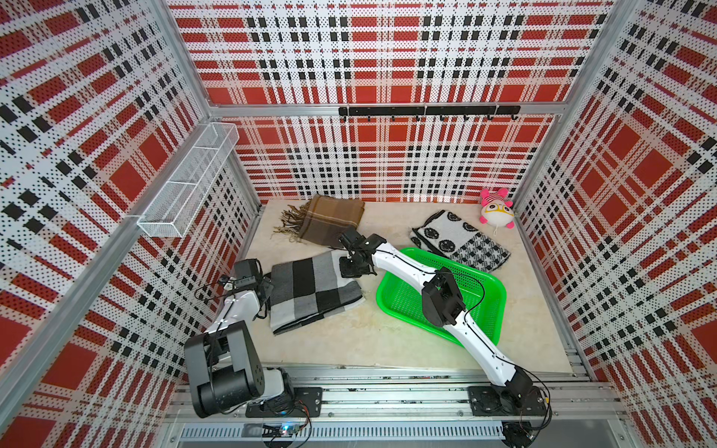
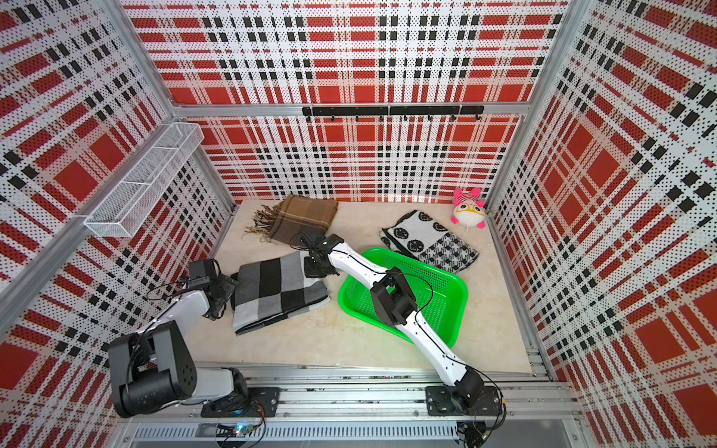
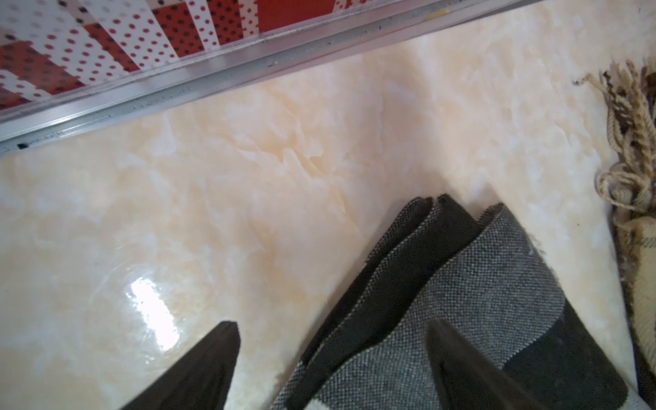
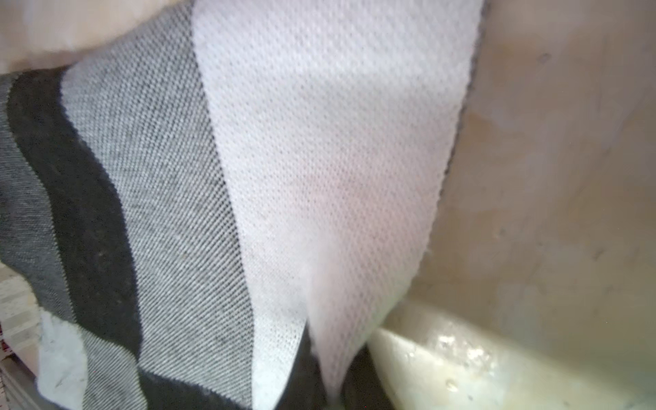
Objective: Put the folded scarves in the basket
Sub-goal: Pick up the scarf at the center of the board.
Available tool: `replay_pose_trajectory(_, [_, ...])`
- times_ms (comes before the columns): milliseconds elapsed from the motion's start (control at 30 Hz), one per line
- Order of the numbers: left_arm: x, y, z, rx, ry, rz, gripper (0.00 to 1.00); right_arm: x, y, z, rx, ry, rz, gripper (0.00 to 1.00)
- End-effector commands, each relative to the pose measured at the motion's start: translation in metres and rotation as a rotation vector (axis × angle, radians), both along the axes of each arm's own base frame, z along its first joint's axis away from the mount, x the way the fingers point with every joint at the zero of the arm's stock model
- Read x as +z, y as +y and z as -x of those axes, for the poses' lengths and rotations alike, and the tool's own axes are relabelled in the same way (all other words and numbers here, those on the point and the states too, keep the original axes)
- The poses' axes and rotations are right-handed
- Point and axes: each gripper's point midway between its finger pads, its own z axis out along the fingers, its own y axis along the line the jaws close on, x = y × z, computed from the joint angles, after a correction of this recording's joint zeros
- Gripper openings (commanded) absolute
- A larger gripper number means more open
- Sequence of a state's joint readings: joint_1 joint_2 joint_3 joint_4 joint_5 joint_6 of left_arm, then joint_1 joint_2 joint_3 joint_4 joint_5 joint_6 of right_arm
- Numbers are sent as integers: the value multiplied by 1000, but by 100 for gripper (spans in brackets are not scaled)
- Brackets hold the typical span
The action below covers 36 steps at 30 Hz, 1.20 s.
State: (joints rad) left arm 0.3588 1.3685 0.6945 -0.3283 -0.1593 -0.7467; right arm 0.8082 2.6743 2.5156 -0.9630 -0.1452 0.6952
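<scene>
The folded scarf (image 1: 310, 291) (image 2: 275, 291), checked in grey, black and white, lies flat on the marble table to the left of the bright green basket (image 1: 399, 302) (image 2: 446, 306). My right gripper (image 1: 351, 267) (image 2: 313, 267) reaches across the basket to the scarf's far right corner. In the right wrist view it (image 4: 332, 390) is shut on a pinched fold of the scarf's white cloth (image 4: 284, 177). My left gripper (image 1: 267, 288) (image 2: 227, 289) (image 3: 333, 323) stands open at the scarf's left edge, one finger over the cloth (image 3: 479, 284), the other over bare table.
A brown fringed scarf (image 1: 329, 221) lies at the back. A black-and-white patterned scarf (image 1: 461, 240) and a pink plush toy (image 1: 496, 209) are at the back right. A white wire shelf (image 1: 186, 182) hangs on the left wall, and a hook rail (image 1: 426, 110) on the back wall.
</scene>
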Motion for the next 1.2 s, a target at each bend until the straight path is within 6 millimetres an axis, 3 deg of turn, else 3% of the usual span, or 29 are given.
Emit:
replay_pose_trajectory(0, [-5, -8, -9, -82, -11, 27, 90, -22, -44, -16, -38, -8, 138, 0])
replay_pose_trajectory(133, [-12, -26, -23, -193, -30, 80, 90, -14, -62, -31, -55, -21, 129, 0])
replay_pose_trajectory(300, [-25, -54, -38, -294, 5, 110, 89, -18, -58, -33, -33, -7, 118, 0])
replay_pose_trajectory(533, [-31, -71, -42, -330, 6, 144, 89, -22, -61, -31, -47, 5, 121, 0])
replay_pose_trajectory(833, [5, -83, -32, -334, -80, 154, 90, -16, -56, -32, -41, 5, 89, 0])
replay_pose_trajectory(1000, [-18, -87, -21, -357, 15, 184, 86, -17, -52, -31, -32, 10, 74, 0])
replay_pose_trajectory(1167, [-34, -104, -34, -408, 32, 220, 82, -18, -49, -29, -26, 22, 58, 0])
